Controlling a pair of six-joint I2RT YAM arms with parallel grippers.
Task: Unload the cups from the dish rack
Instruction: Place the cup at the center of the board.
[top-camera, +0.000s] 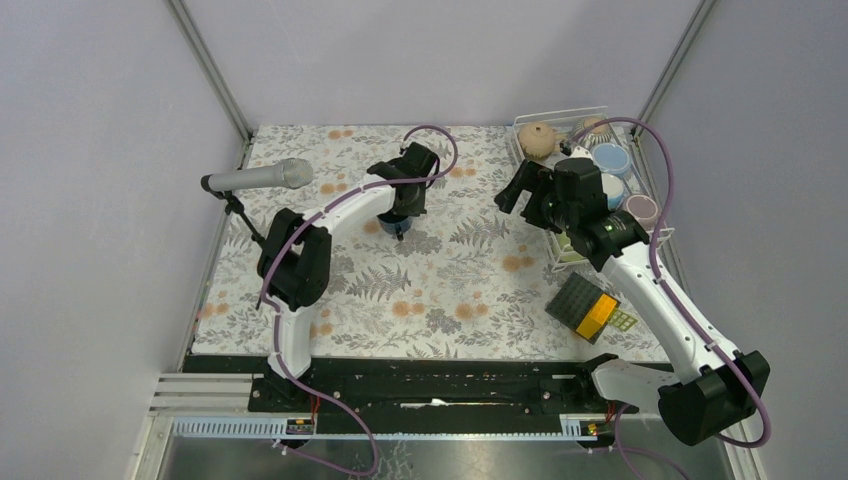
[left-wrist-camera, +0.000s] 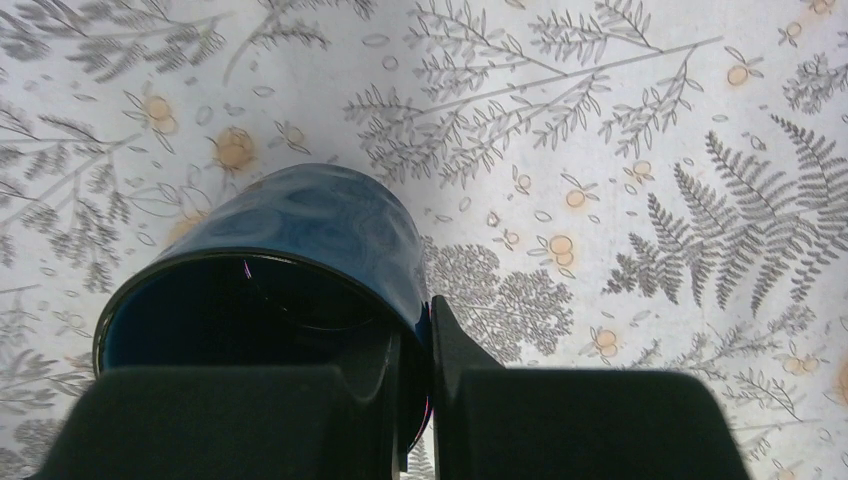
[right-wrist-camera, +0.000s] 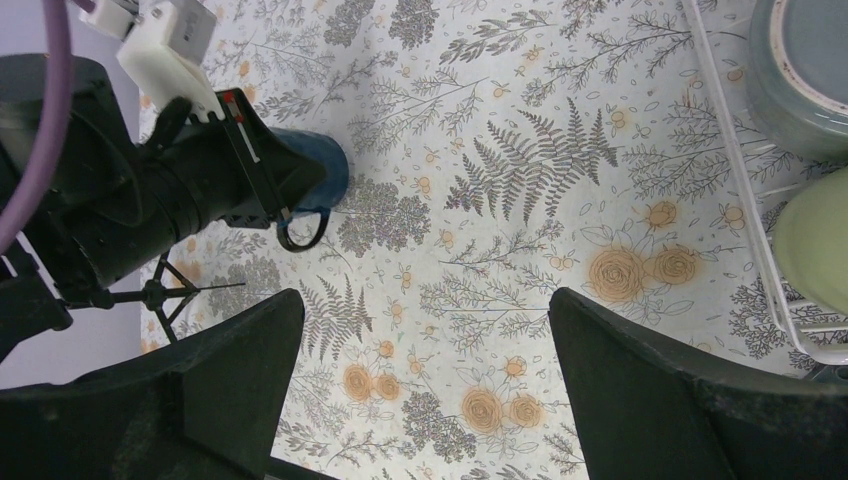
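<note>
Cups crowd the rack at the far right of the table in the overhead view. One blue cup is out, near the middle of the flowered cloth and well apart from the rack. The left gripper holds it by the wall, tilted well off straight down. We judge the step to be setting this cup down. Done well, the base meets the cloth flat before the jaws part, and the gripper then lifts straight up so no finger catches the rim. The left arm rises from its base, folds at the elbow and reaches far and inward. The right arm stretches up the right side, and the right gripper hangs just left of the rack.

From the left wrist, we look down past two fingers pinching the blue cup's wall, one inside the mouth and one outside, jaws narrow. The cup leans in this view. We cannot tell whether its base touches the cloth, so a slow descent seems wise.

From the right wrist, the jaws stand wide with only cloth between them, holding nothing. Rack wire and two cups show at the right edge. At upper left, the blue cup hangs from the left gripper, its handle turned toward us.
</note>
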